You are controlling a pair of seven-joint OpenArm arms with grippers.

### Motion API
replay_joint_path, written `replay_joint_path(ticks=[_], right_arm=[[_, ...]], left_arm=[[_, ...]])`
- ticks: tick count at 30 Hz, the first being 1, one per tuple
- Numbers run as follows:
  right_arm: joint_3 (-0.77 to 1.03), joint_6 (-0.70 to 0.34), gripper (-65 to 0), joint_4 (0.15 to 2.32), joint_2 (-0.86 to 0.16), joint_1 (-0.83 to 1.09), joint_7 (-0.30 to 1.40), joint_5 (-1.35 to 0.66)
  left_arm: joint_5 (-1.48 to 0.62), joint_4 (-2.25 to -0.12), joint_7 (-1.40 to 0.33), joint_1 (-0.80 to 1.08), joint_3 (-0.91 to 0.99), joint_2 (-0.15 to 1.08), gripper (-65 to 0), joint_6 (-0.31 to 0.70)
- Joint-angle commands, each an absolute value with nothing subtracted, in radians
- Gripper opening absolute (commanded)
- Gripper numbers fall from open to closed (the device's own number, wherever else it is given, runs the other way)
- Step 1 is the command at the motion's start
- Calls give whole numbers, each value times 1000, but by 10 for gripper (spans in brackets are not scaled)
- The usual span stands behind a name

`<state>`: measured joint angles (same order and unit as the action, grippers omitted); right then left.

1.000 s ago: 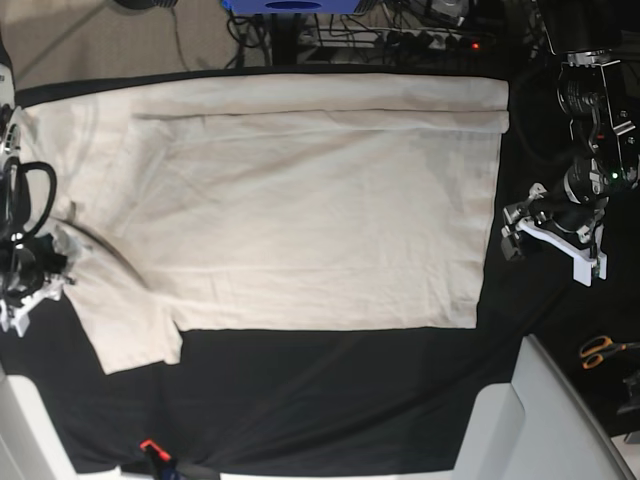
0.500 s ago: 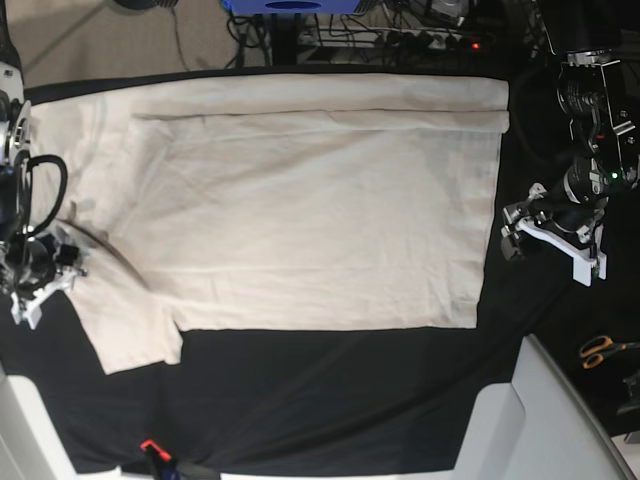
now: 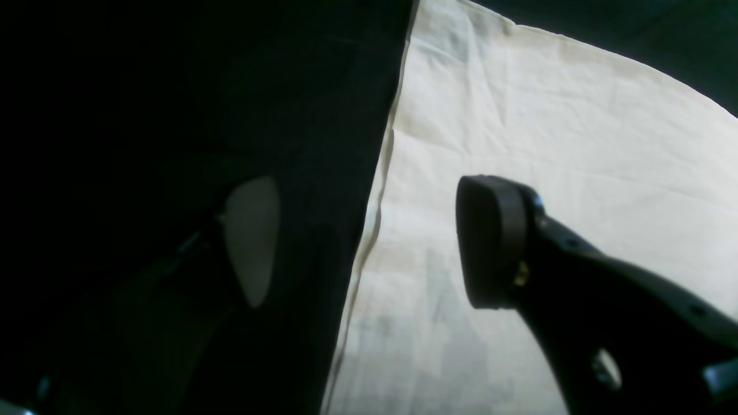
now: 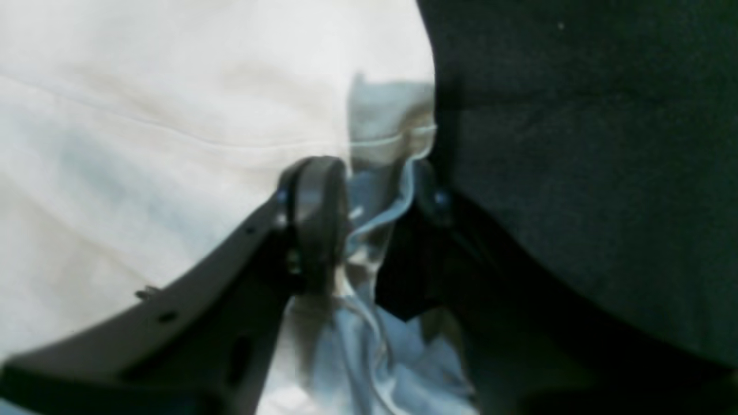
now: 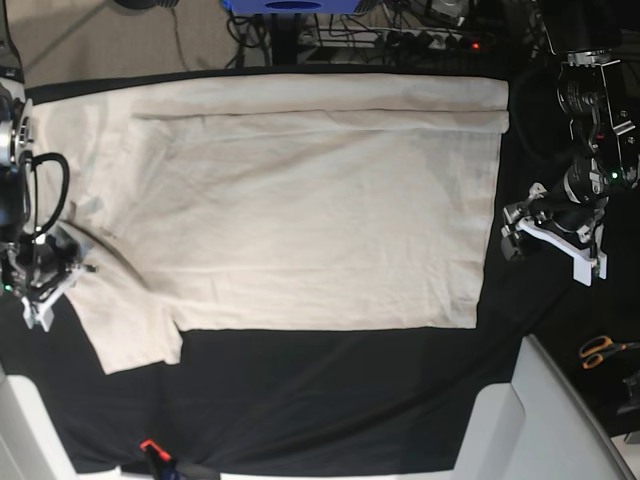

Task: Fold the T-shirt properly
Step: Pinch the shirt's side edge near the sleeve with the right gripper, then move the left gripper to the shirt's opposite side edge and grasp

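The cream T-shirt [image 5: 300, 200] lies spread flat on the black table cover [image 5: 330, 400], with its top edge folded over and one sleeve [image 5: 125, 320] pointing to the lower left. My right gripper [image 5: 58, 268] is at the sleeve's left edge. In the right wrist view its fingers [image 4: 314, 213] are closing on a bunched bit of the T-shirt [image 4: 380, 173]. My left gripper [image 5: 512, 232] is open beside the shirt's right hem. In the left wrist view it [image 3: 372, 239] straddles the hem edge of the T-shirt [image 3: 548, 144].
Orange-handled scissors [image 5: 600, 350] lie at the right edge. A pale grey bin or panel [image 5: 540, 410] stands at the lower right. An orange clip [image 5: 150, 446] sits at the front edge. Cables and a blue object [image 5: 290, 6] lie behind the table.
My right gripper has moved down and right onto the sleeve's edge and is closing on the cloth. The left arm has not moved.
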<state>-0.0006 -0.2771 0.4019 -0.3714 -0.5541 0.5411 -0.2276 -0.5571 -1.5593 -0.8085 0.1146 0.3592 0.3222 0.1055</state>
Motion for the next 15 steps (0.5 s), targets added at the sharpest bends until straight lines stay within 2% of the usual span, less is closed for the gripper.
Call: replay_joint_path(ticks=[1, 6, 15], right_arm=[[-2, -277, -497, 415, -386, -584, 530, -223], [-4, -277, -567, 421, -386, -584, 495, -222], [-5, -277, -572, 423, -392, -584, 489, -222]], left_arm=[[-567, -1575, -789, 105, 366, 341, -193, 111], [-567, -1575, -789, 105, 366, 341, -193, 111], [-567, -1558, -789, 93, 366, 341, -193, 111]])
